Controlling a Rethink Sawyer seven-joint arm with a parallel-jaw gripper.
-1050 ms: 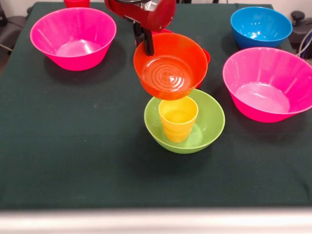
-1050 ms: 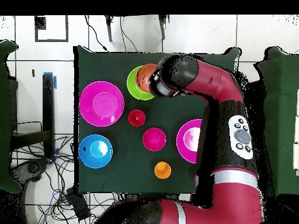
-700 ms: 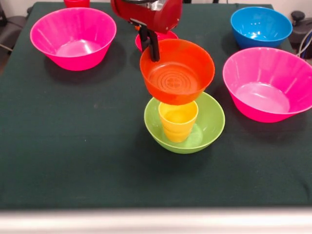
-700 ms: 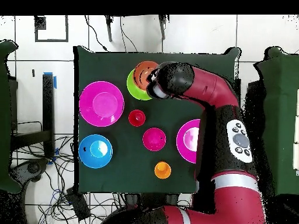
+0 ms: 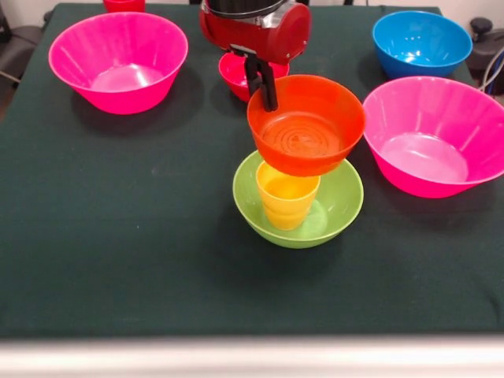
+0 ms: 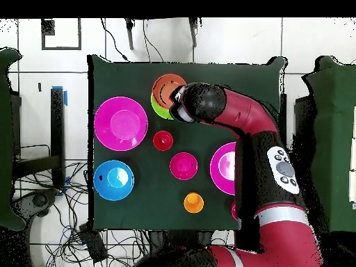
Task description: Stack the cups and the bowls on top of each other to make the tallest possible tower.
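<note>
Front view: we see the gripper (image 5: 266, 88) pinching the far-left rim of the orange bowl (image 5: 307, 124), one dark finger inside the wall and the rest hidden behind it. The bowl sits upright over the yellow cup (image 5: 286, 195), which stands in the lime-green bowl (image 5: 339, 209) near the table's (image 5: 118, 236) middle; whether bowl and cup touch we cannot tell. A hot-pink bowl (image 5: 118, 61) lies far left, another (image 5: 435, 135) right (just beside the tower), the blue bowl (image 5: 421, 42) far right. A small crimson bowl (image 5: 234, 75) shows behind the gripper, and a red cup (image 5: 124, 5) at the far edge. In the overhead view we also find an orange cup (image 6: 193, 202) and a smaller pink bowl (image 6: 183, 165). We can read no writing or brand anywhere.
</note>
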